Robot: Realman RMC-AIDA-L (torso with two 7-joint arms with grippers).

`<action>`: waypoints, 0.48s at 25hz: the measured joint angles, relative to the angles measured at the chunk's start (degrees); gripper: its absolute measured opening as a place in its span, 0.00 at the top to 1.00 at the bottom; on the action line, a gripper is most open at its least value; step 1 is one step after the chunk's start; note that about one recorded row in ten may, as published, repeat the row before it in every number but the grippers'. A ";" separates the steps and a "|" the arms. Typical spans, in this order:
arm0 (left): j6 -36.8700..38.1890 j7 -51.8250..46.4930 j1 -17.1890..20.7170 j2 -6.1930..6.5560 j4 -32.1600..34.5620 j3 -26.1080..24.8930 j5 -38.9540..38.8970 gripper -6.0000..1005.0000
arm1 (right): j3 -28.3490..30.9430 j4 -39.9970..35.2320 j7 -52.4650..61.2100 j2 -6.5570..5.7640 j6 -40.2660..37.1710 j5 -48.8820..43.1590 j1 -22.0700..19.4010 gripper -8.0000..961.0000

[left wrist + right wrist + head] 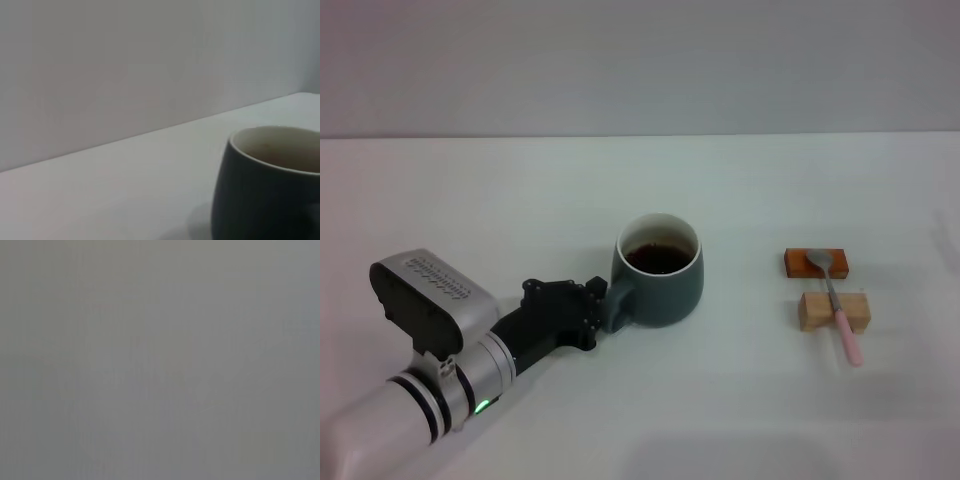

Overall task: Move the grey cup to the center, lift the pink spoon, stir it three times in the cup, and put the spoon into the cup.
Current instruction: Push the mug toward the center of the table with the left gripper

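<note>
The grey cup (pixel 660 288) stands near the middle of the white table (pixel 520 200), with dark liquid inside and its handle pointing toward my left arm. My left gripper (pixel 604 312) is at the handle and is shut beside it. The cup also fills the corner of the left wrist view (pixel 260 195). The pink spoon (pixel 842 322) lies to the right of the cup. Its metal bowl rests on an orange-brown block (pixel 800 264) and its neck on a pale wooden block (pixel 812 314). The right gripper is out of view.
The two blocks under the spoon sit close together on the right side of the table. A plain grey wall runs behind the table's far edge. The right wrist view shows only flat grey.
</note>
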 joint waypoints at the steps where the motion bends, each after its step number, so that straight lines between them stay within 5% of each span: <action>1: 0.03 0.06 0.24 0.00 0.36 0.33 0.00 1.00 | 0.00 -0.03 0.00 0.00 0.02 0.00 0.06 0.15; 12: 0.25 0.41 1.79 0.16 4.01 3.10 0.00 1.00 | 0.00 -0.38 -0.06 -0.05 0.09 0.00 0.46 0.15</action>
